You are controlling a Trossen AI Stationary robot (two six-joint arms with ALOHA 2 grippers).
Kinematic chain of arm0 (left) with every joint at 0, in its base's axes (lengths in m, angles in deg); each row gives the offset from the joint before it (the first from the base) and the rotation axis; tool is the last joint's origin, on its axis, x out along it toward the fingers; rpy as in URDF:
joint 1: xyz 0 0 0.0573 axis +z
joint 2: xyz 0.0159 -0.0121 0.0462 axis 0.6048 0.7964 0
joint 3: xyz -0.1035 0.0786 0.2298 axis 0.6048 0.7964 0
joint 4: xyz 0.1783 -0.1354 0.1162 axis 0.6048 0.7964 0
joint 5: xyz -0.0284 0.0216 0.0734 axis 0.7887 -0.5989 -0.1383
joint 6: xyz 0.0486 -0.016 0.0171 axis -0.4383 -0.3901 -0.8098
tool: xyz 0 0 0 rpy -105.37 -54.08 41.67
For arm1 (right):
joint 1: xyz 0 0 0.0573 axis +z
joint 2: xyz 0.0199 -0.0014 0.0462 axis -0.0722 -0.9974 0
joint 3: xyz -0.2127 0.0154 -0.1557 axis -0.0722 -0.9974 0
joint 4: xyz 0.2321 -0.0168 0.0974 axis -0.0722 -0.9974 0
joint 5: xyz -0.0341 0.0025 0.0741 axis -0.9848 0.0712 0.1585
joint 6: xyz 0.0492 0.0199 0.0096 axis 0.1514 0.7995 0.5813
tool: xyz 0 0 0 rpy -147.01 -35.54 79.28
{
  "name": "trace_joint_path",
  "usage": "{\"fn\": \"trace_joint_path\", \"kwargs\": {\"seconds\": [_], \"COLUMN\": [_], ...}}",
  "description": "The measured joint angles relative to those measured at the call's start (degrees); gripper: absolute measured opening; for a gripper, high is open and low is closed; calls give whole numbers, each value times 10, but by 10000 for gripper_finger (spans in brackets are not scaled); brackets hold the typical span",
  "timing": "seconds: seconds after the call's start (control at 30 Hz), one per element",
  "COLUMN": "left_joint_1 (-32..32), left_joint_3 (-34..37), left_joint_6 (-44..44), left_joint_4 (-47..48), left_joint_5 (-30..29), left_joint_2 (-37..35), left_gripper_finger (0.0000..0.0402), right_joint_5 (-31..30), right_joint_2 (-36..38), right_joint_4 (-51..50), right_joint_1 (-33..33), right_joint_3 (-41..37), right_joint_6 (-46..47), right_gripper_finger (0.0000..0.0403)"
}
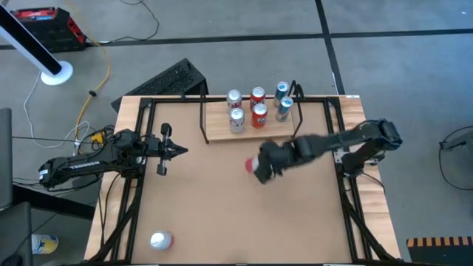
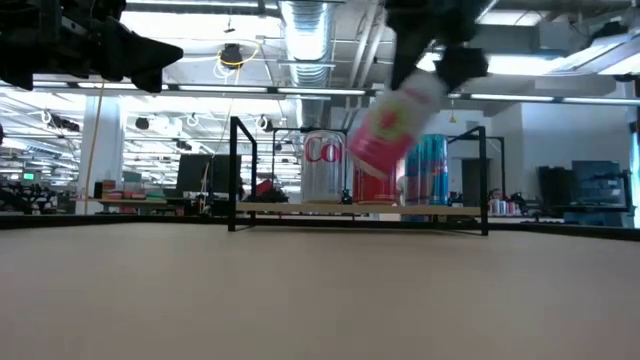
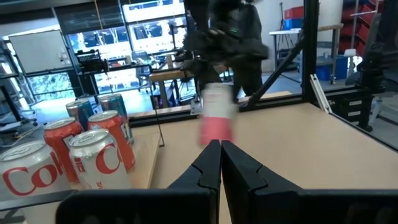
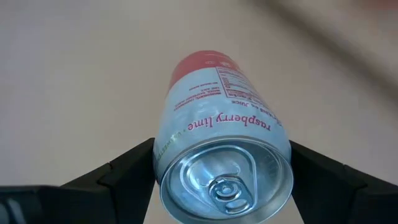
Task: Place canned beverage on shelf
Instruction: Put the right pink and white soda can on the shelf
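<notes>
Pink-and-white raspberry lime can (image 4: 217,149), being gripped by the right claw (image 1: 260,167) above the table (image 1: 222,207).
The can is hanging tilted in the air, clear of the tabletop, just in front of the light-wood shelf (image 1: 218,133), which is carrying six upright cans (image 1: 258,107) in two rows. The right claw's fingers (image 4: 124,171) are pressing on both sides of the can's body. The left claw (image 1: 176,150) is resting pinched together over the table's left side. A silver-topped can (image 1: 160,240) is standing near the front edge.
</notes>
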Motion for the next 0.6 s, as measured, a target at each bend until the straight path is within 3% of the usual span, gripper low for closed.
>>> {"fn": "trace_joint_path", "kwargs": {"seconds": [0.3,0.6], "left_joint_1": [0,0], "left_joint_3": [0,0], "left_joint_6": [-10,-17], "left_joint_4": [-1,-1], "left_joint_5": [-5,-15], "left_joint_2": [0,0], "left_gripper_finger": [0,0], "right_joint_5": [-7,10], "right_joint_2": [1,-1], "right_joint_4": [137,252], "right_joint_1": [-152,-171], "right_joint_3": [70,124], "right_joint_6": [-297,-476], "right_gripper_finger": [333,333]}}
